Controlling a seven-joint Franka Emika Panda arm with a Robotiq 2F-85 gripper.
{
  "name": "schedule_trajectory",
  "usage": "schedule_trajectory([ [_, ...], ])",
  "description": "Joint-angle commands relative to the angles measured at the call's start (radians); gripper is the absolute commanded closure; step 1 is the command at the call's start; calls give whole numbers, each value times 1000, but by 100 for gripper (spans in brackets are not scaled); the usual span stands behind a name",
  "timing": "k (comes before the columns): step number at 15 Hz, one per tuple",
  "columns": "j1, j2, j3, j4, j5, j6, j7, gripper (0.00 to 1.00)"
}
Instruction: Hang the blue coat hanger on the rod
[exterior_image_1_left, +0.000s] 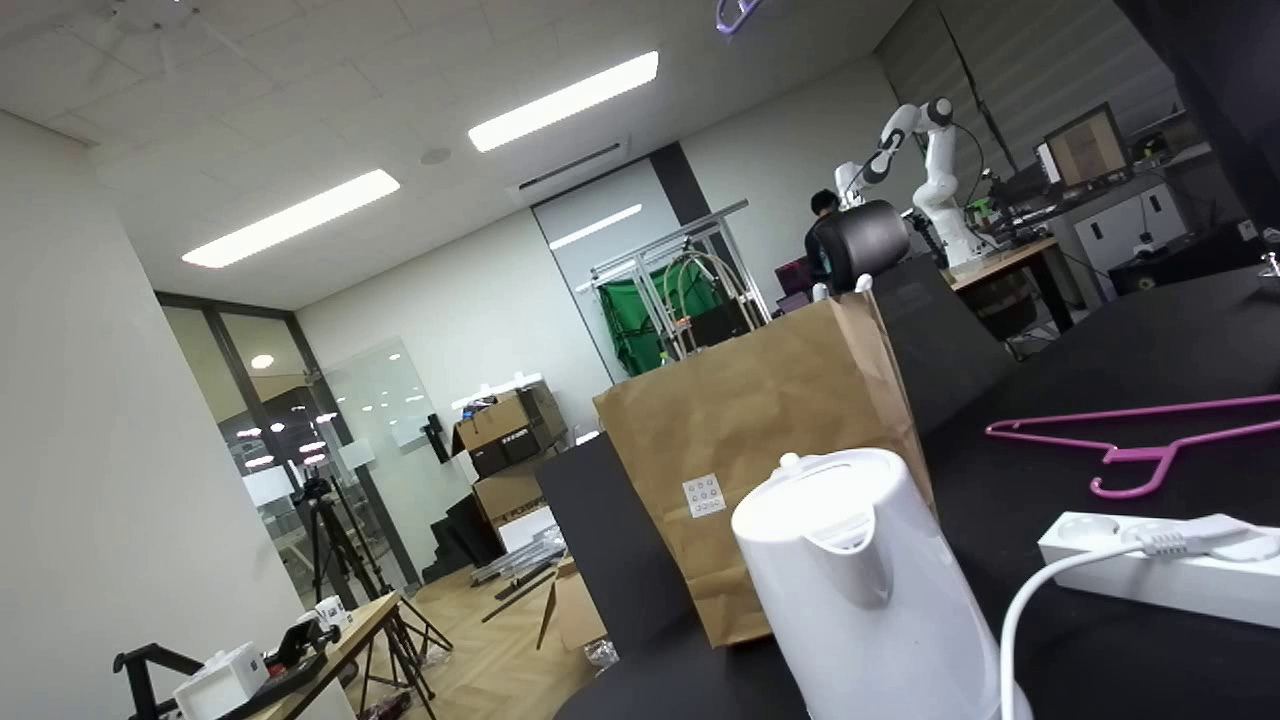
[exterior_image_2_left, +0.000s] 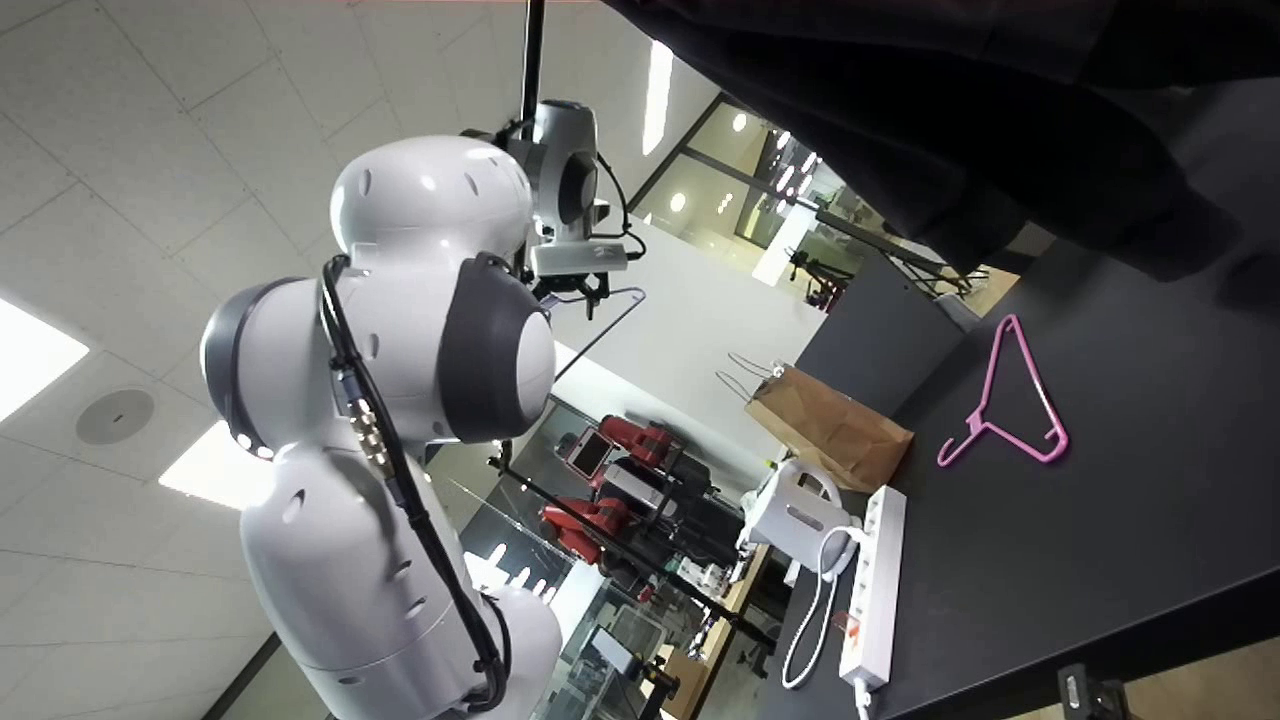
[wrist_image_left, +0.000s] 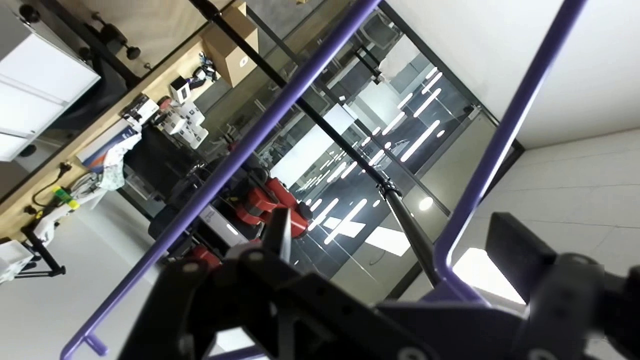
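High above the table, the blue coat hanger (wrist_image_left: 461, 217) shows as thin purple bars across the wrist view. A corner of it pokes in at the top of an exterior view, the hanger (exterior_image_1_left: 735, 14). The black rod (exterior_image_2_left: 533, 60) runs down behind my wrist and arm in an exterior view. My gripper (wrist_image_left: 397, 237) is open, its fingers (wrist_image_left: 520, 255) standing wide apart. The hanger's neck passes between them and disappears behind the gripper body. The hook is hidden, so how it sits against the rod cannot be told. From outside, the gripper (exterior_image_2_left: 575, 290) is right beside the hanger.
On the black table (exterior_image_2_left: 1150, 480) lie a magenta hanger (exterior_image_1_left: 1135, 455) and a white power strip (exterior_image_2_left: 877, 580). A white kettle (exterior_image_1_left: 870, 590) and a brown paper bag (exterior_image_1_left: 770, 410) stand nearby. A dark pole (exterior_image_2_left: 640, 555) slants below the arm. Dark cloth (exterior_image_2_left: 950, 130) covers the upper right.
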Motion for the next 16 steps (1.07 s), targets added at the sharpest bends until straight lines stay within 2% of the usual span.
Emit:
schedule_trajectory([
  [1, -41, -96, 19, 38, 8, -61, 71, 0],
  [8, -32, -93, -24, 24, 115, -91, 134, 0],
  [16, -75, -143, -64, 10, 262, -147, 279, 0],
])
